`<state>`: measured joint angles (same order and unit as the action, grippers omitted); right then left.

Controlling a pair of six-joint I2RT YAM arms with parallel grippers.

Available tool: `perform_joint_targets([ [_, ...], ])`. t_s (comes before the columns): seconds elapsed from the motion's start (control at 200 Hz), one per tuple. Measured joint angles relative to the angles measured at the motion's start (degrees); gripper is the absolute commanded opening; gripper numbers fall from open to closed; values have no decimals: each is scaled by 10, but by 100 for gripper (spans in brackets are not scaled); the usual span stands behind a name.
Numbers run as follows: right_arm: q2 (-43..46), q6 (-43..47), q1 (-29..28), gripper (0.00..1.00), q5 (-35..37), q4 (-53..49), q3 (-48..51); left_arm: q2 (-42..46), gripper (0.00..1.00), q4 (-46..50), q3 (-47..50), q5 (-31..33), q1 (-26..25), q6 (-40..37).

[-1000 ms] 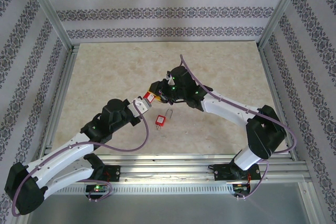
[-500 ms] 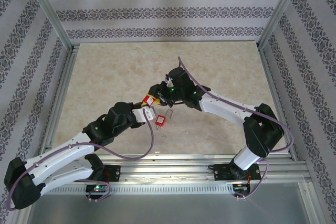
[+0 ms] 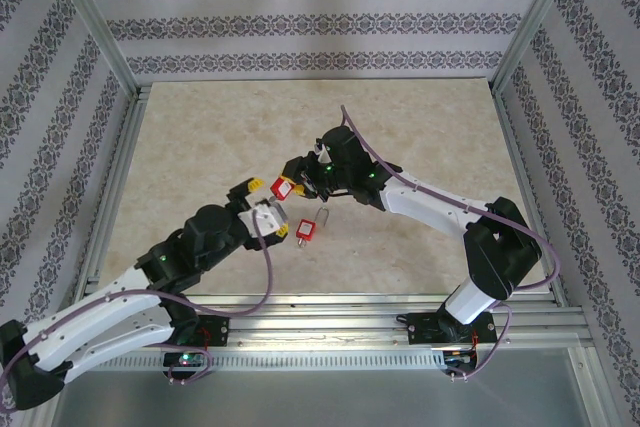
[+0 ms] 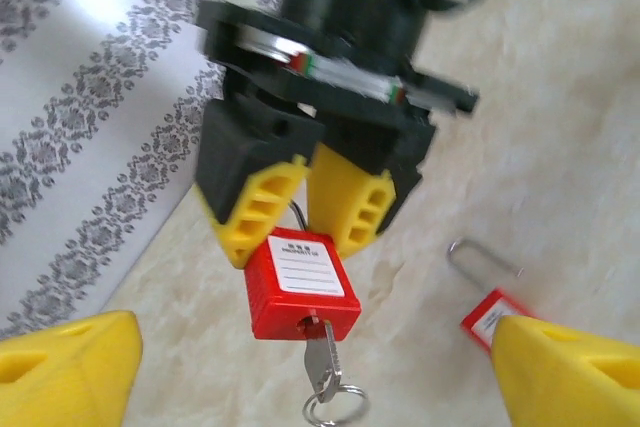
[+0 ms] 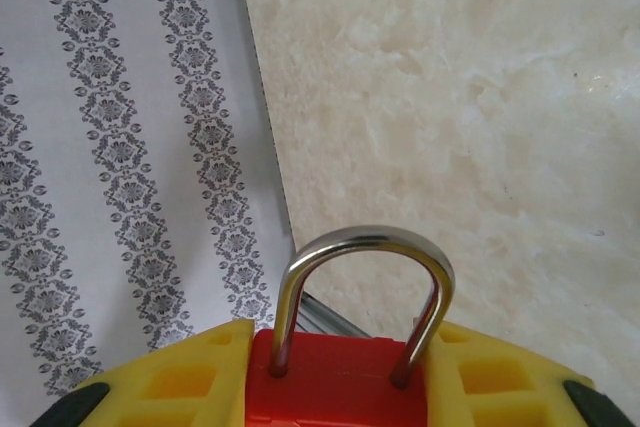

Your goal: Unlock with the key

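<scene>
- Right gripper (image 4: 300, 234) was clamped on the red padlock (image 4: 302, 287), its yellow fingers (image 4: 258, 209) pinching the top of the body, keyhole facing my left wrist camera.
- Padlock hung clear of the table (image 3: 200, 137), roughly mid-surface in the top view.
- Key (image 4: 322, 365) sat in the keyhole with its ring (image 4: 330, 413) dangling below. Nothing was gripping it.
- Left gripper (image 3: 264, 207) stood with its jaws wide apart at about seven o'clock from the padlock, near it but not touching.
- From the right wrist, the shackle (image 5: 365, 282) looked seated with both legs in the body, so I judged the lock not yet open.
- My read of the step: bring the left jaws back square onto the key's flat head, close firmly, then rotate the wrist about the key's own axis.
- I'd keep off the ring, because pinching that would only swing the key. Any sideways pull could drag the key out or twist the padlock in the right fingers.
- Right arm should hold dead steady as the counter-grip.
- A second red padlock (image 3: 306, 231) lay flat at five o'clock from the held one, shackle toward one o'clock. I'd approach above it.
- Surface was a pale marbled sheet, matte and bare apart from that spare.
- Damask-striped wallpaper (image 3: 300, 22) closed in three sides, with aluminium frame posts (image 3: 90, 17) at the corners.
</scene>
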<state>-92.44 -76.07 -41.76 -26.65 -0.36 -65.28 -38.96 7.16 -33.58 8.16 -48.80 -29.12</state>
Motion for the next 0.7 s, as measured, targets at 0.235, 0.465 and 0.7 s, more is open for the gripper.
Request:
perform_joint_targets([
  [0.235, 0, 0, 0, 8, 3, 1, -1, 23, 97, 0, 4, -1, 7, 257],
  [0.465, 0, 2, 0, 8, 3, 1, -3, -30, 90, -16, 10, -74, 97, 526],
  [0.7, 0, 2, 0, 8, 3, 1, -3, -73, 82, -44, 12, -117, 117, 626],
])
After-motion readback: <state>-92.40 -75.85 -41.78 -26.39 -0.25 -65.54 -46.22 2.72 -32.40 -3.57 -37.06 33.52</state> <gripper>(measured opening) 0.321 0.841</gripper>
